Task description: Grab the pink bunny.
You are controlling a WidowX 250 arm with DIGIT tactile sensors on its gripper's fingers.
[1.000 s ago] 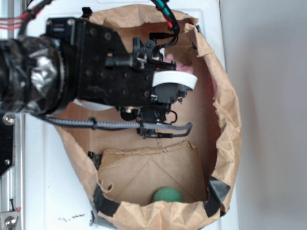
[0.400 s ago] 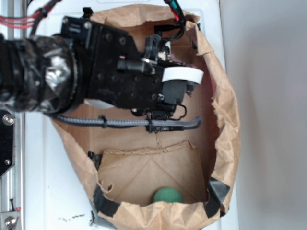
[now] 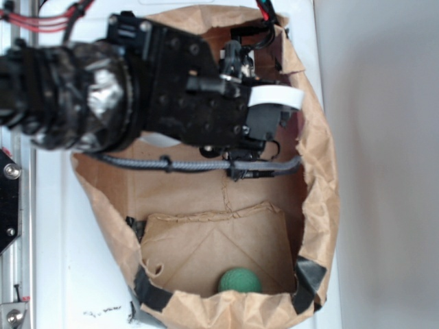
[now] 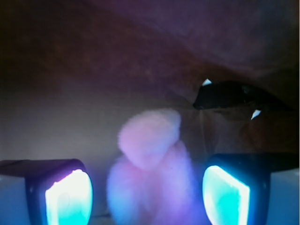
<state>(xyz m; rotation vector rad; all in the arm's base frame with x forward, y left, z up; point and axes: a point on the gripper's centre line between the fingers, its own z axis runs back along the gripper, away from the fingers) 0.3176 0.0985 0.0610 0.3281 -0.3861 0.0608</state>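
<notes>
Tool (image 4: 147, 197): jaws stood wide, nothing held.
Soft light-pink plush bunny (image 4: 150, 164): between the two glowing pads (image 4: 68, 197), touching neither.
Crumpled brown paper bag (image 3: 322, 157): close around the tool.
Risk: closing off-centre could pinch fur only, letting the toy slip.

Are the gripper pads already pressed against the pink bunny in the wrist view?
No. The pink bunny sits between the two lit pads, with a visible gap on each side, so the gripper is open.
</notes>
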